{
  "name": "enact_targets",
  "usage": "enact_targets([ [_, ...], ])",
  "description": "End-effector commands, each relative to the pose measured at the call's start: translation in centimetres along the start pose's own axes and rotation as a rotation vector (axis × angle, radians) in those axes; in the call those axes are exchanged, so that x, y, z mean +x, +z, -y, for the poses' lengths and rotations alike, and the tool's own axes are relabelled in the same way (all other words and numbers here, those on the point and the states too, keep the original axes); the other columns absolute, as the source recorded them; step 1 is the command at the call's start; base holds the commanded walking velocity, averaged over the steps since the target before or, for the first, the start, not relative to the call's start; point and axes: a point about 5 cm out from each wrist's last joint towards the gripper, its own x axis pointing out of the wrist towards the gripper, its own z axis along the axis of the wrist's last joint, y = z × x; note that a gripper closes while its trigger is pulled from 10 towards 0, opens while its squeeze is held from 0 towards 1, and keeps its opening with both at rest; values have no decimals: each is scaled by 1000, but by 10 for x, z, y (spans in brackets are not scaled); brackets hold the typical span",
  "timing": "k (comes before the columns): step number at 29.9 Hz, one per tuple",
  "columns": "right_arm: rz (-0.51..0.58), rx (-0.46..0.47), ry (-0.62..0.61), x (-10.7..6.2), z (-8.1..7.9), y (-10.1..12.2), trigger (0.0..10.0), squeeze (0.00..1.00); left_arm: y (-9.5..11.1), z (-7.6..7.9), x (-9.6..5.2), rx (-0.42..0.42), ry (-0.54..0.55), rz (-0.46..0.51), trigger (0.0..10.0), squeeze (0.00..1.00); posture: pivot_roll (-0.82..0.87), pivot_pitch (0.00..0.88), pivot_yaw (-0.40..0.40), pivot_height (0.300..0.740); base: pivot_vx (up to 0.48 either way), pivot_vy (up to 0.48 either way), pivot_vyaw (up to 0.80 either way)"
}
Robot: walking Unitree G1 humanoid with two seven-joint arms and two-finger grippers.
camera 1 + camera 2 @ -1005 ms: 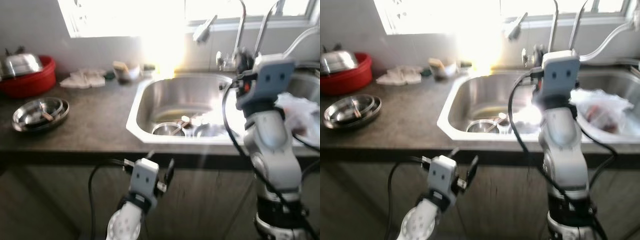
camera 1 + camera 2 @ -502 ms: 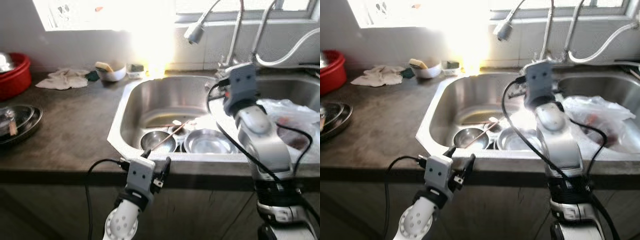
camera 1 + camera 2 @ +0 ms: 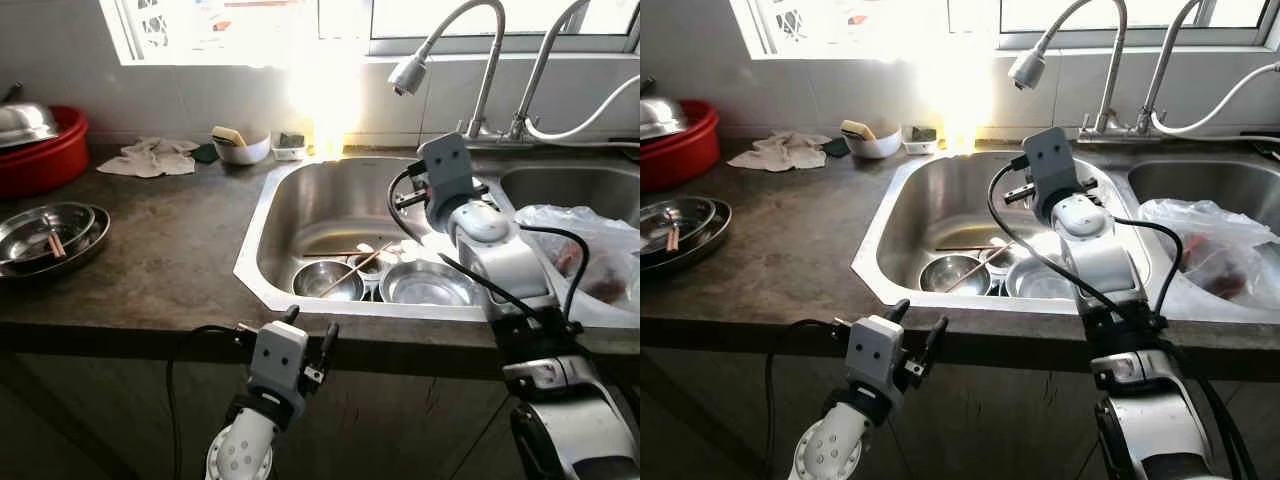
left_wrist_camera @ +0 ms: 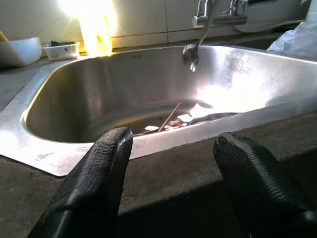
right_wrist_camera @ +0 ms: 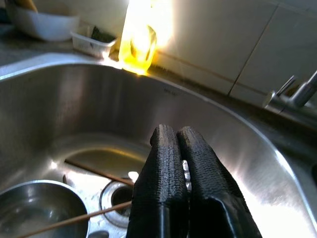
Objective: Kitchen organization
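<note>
Now my right gripper, fingers pressed together, has swung over the stainless steel sink; left gripper waits wide at the counter's front edge.

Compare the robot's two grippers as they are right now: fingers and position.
The left gripper has its fingers spread wide apart, while the right gripper has its fingers pressed together with a metal utensil between them. The left gripper sits low in front of the counter edge, short of the sink; the right gripper is raised and reaches over the sink basin, above the steel bowls. Both have two black textured fingers and point toward the sink.
</note>
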Motion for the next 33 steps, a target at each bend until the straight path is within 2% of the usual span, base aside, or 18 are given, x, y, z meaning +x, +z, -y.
enact_targets([
  [1,-7,-16,21,4,-4,2,10000,0,5,1,-1,-3,-11,20,10000,0,35,62,-15,740,0,0,0],
  [5,-73,-20,32,9,-7,-14,10000,0,6,3,-4,-11,-14,16,10000,0,44,79,-19,740,0,0,0],
  [10,-104,-12,26,12,-8,-25,10000,0,7,5,-6,-16,-11,12,10000,0,47,93,-20,740,0,0,0],
  [11,-110,-13,23,13,-9,-27,10000,345,7,5,-6,-17,-10,10,10000,0,49,96,-21,740,0,0,0],
  [12,-116,-11,17,14,-9,-29,10000,886,7,5,-6,-18,-9,9,10000,0,50,96,-22,740,0,0,0],
  [13,-124,-11,11,14,-8,-32,10000,1000,7,5,-6,-19,-8,7,10000,0,50,96,-22,740,0,0,0],
  [20,-121,-2,-14,15,-5,-36,10000,1000,7,4,-7,-21,-2,4,10000,0,46,97,-18,740,0,0,0],
  [24,-70,20,-40,13,-2,-29,10000,1000,7,3,-5,-19,0,3,10000,0,42,93,-18,740,0,0,0],
  [25,-56,27,-45,13,-1,-27,10000,353,7,3,-5,-19,1,3,10000,0,42,93,-17,740,0,0,0],
  [26,-18,36,-59,12,0,-22,10000,353,6,2,-5,-18,1,2,10000,0,41,90,-16,740,0,0,0],
  [27,53,37,-87,8,1,-13,10000,0,6,2,-4,-16,3,0,10000,0,41,88,-15,740,0,0,0],
  [29,125,45,-112,2,2,-5,10000,0,6,1,-4,-14,3,1,10000,0,39,85,-12,740,0,0,0],
  [32,172,50,-124,-3,1,1,10000,0,6,1,-4,-14,3,1,10000,0,38,83,-12,740,0,0,0],
  [33,245,73,-131,-12,-1,9,10000,0,6,1,-3,-12,3,2,10000,0,34,81,-6,740,0,0,0],
])
